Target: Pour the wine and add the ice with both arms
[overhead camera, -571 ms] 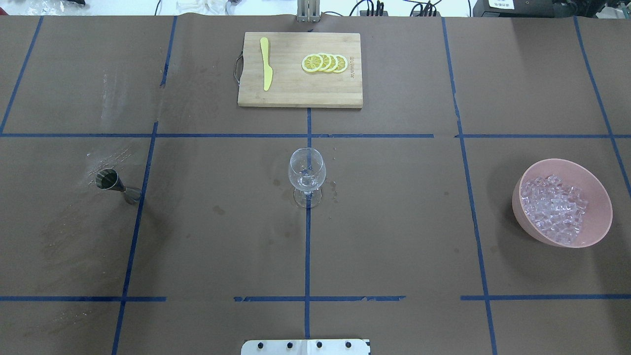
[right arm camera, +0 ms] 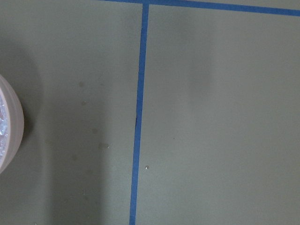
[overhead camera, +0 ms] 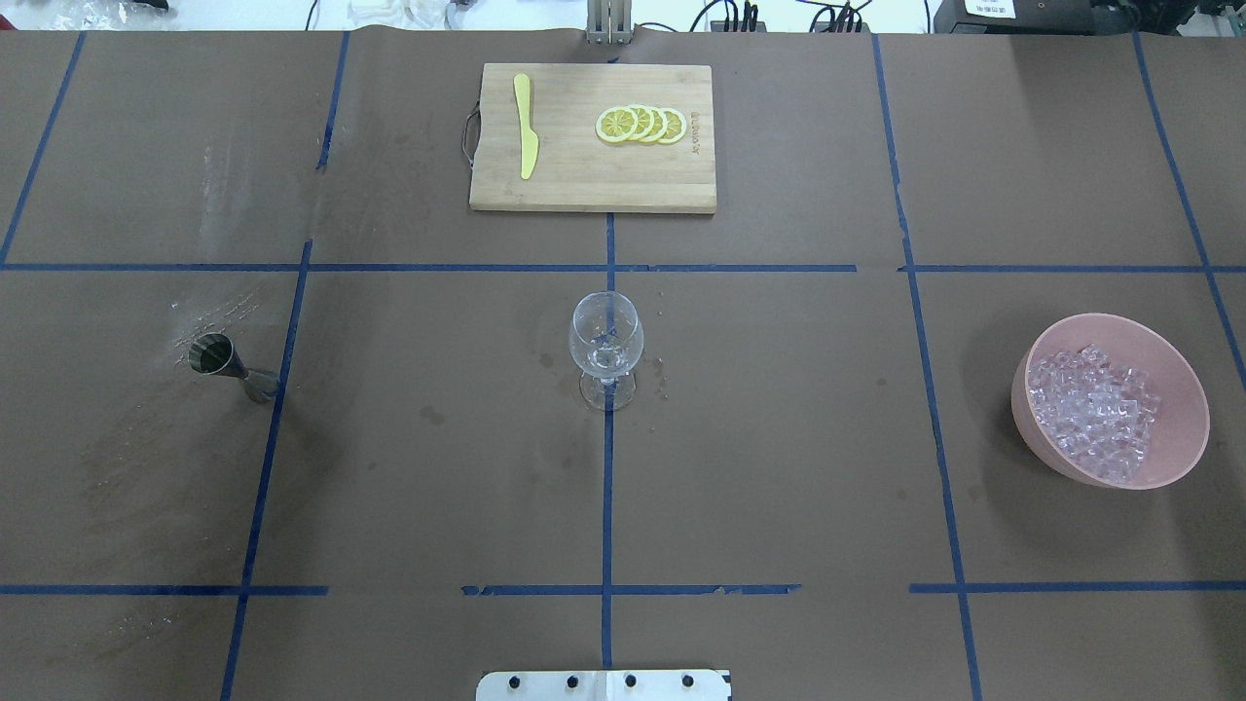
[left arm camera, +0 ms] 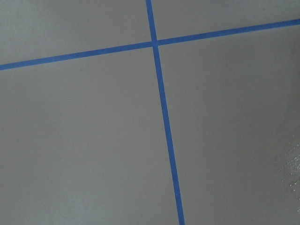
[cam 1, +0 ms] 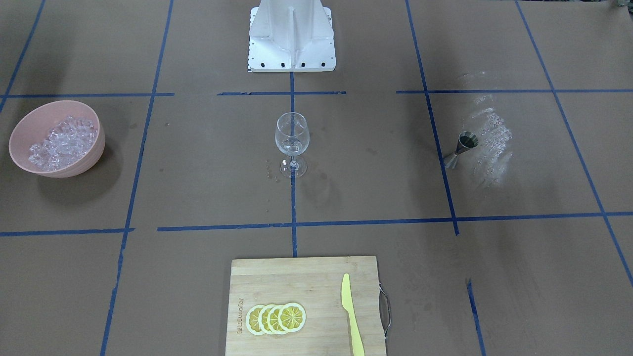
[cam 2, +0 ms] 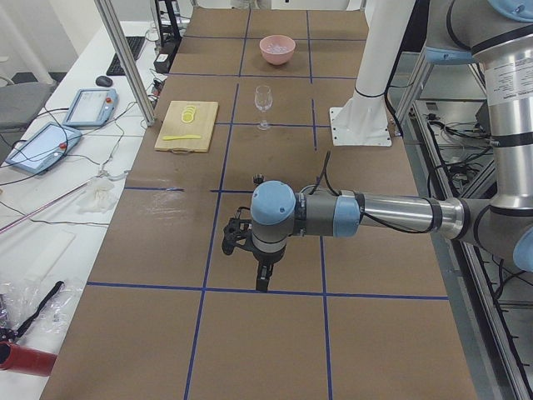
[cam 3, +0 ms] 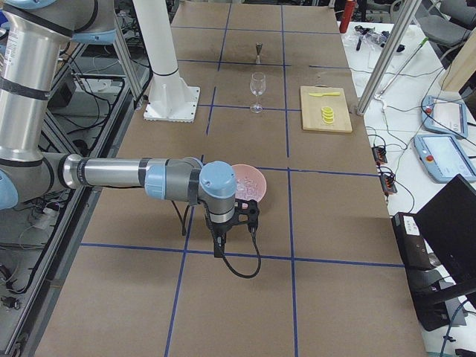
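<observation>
A clear wine glass (overhead camera: 605, 341) (cam 1: 292, 138) stands upright at the table's centre, on the blue tape line. Faint glints show low in its bowl, and I cannot make out the wine. Ice (overhead camera: 1095, 409) (cam 1: 62, 138) fills a pink bowl (overhead camera: 1183, 389) (cam 1: 20, 126) on the robot's right. A steel jigger (overhead camera: 229, 362) (cam 1: 462, 147) stands on the left. The left gripper (cam 2: 260, 271) hangs above bare table near the jigger's side. The right gripper (cam 3: 236, 223) hangs beside the pink bowl (cam 3: 253, 178). Both show only in the side views, so I cannot tell whether either is open or shut.
A wooden cutting board (overhead camera: 584, 185) at the far edge carries lemon slices (overhead camera: 642, 125) and a yellow knife (overhead camera: 526, 136). The white robot base (cam 1: 292, 44) stands at the near edge. Whitish wet marks (cam 1: 489, 143) lie beside the jigger.
</observation>
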Available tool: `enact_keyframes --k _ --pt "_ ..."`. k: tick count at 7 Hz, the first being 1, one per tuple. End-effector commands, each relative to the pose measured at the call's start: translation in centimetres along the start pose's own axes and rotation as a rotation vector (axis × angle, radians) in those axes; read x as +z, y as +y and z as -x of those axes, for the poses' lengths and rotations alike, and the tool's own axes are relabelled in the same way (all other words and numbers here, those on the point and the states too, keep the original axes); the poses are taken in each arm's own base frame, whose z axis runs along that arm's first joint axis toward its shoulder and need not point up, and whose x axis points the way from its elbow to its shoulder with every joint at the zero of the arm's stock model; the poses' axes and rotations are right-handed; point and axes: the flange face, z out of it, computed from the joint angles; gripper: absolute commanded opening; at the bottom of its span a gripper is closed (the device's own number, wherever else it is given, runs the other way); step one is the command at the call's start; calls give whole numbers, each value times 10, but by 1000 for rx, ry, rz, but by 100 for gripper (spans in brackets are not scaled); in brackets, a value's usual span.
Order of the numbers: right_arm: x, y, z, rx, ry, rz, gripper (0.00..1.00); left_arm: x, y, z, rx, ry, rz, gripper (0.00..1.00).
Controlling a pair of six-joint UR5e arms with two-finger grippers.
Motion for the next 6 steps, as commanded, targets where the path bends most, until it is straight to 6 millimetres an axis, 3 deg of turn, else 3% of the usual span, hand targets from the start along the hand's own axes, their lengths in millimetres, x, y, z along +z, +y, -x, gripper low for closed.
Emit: enact_keyframes --k 1,3,5,6 --pt "-9 -15 8 -18 5 -27 100 -7 -10 -6 64 -10 -57 100" --pt "-32 -53 24 -94 9 -116 100 -17 -18 -16 178 -24 -166 100" --pt "-35 -58 29 -126 -11 -152 100 -9 -28 -7 303 -43 -297 100" --pt "-36 -58 31 -134 -22 -157 100 -20 -42 -14 451 -69 -450 100"
